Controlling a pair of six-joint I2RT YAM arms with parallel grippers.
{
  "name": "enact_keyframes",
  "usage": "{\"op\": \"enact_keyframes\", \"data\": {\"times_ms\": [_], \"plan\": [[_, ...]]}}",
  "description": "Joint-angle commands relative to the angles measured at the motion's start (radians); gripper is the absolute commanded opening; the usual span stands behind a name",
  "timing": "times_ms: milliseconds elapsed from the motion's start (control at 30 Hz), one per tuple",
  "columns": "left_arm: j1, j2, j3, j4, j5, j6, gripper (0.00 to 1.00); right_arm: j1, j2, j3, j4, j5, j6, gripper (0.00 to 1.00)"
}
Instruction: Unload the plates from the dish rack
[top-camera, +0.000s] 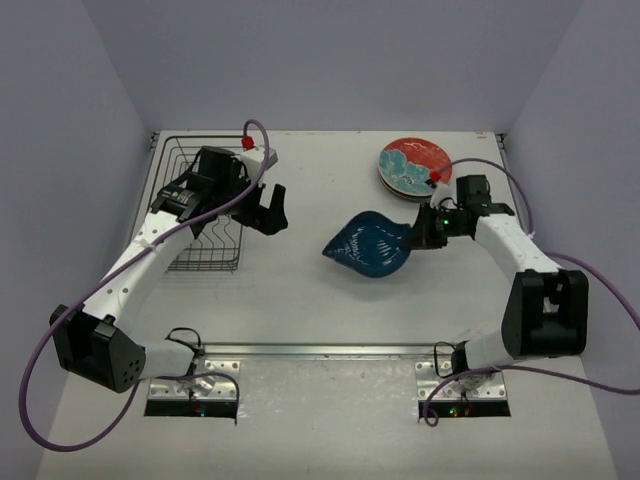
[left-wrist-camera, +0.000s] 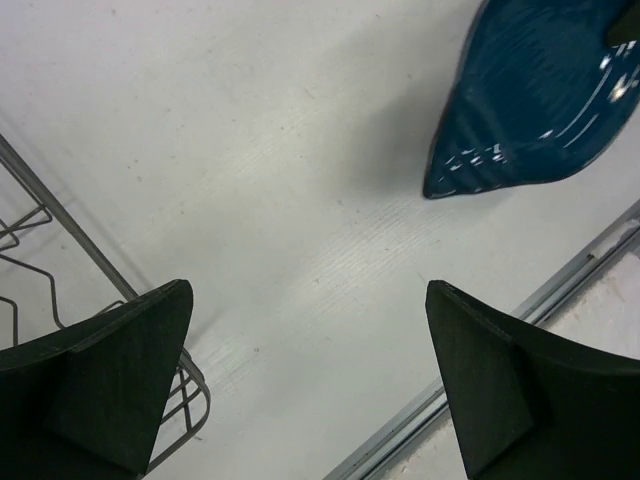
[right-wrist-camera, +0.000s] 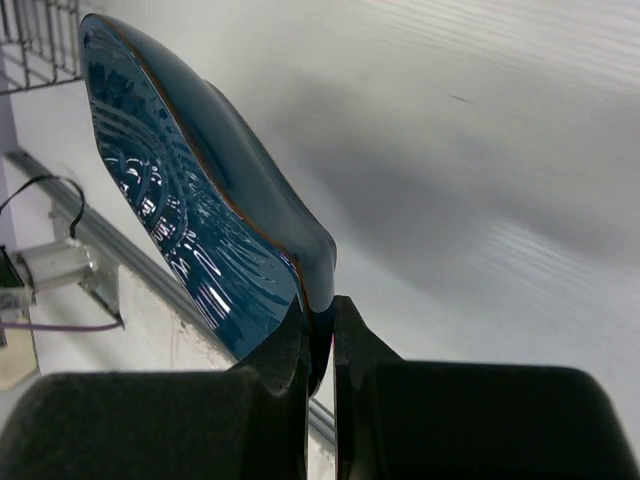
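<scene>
Two grippers are in view over the white table (top-camera: 320, 310). Right gripper (right-wrist-camera: 320, 318) has its jaws pinched narrow on the rim of the dark blue wavy-edged plate (right-wrist-camera: 190, 200), with the rim caught between the two finger pads. In the top view this plate (top-camera: 368, 243) extends from the right gripper (top-camera: 415, 236) toward the centre of the table, on the side facing the left arm. The plate sits tilted; whether its far edge touches the table cannot be told. Beyond the right gripper, toward the back wall and near it, lies a stack of round red plates (top-camera: 413, 167) with a teal-blue floral pattern, flat on the table. Left gripper (top-camera: 270, 210) has its jaws spread wide and holds nothing; its wrist view shows bare table between the fingers (left-wrist-camera: 120, 370). The dish rack (top-camera: 215, 258), of thin dark wire, stands just beside the left gripper on its outer side, away from the right arm, and the left wrist hangs over it. The blue plate's pointed edge (left-wrist-camera: 540, 100) lies ahead of the left gripper, apart from it.
</scene>
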Motion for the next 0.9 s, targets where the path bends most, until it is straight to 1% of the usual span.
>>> {"op": "enact_keyframes", "data": {"times_ms": [0,100,167,233,367,567,667,767,867], "plan": [[0.014,-0.017,0.049,0.061,-0.063,-0.024,1.00,-0.214,-0.083,-0.072,-0.061,-0.090,-0.112,0.00],[0.014,-0.015,0.046,0.064,-0.060,-0.017,1.00,-0.342,-0.019,-0.069,-0.122,-0.090,-0.235,0.00],[0.016,-0.015,0.044,0.070,-0.057,-0.022,1.00,-0.391,0.023,-0.054,-0.136,-0.067,-0.293,0.00],[0.017,-0.013,0.037,0.081,-0.060,-0.030,1.00,-0.440,0.098,-0.006,-0.156,-0.053,-0.332,0.00],[0.020,-0.006,0.038,0.084,-0.061,-0.035,1.00,-0.463,0.214,0.124,-0.178,-0.034,-0.357,0.00],[0.029,-0.006,0.040,0.076,-0.069,-0.034,1.00,-0.466,0.393,0.314,-0.173,-0.031,-0.303,0.00],[0.032,-0.006,0.039,0.076,-0.080,-0.034,1.00,-0.466,0.481,0.391,-0.176,-0.061,-0.263,0.00],[0.038,-0.008,0.037,0.076,-0.100,-0.030,1.00,-0.467,0.564,0.462,-0.214,-0.085,-0.256,0.00],[0.040,-0.010,0.034,0.075,-0.108,-0.030,1.00,-0.465,0.608,0.491,-0.254,-0.101,-0.256,0.00]]}}
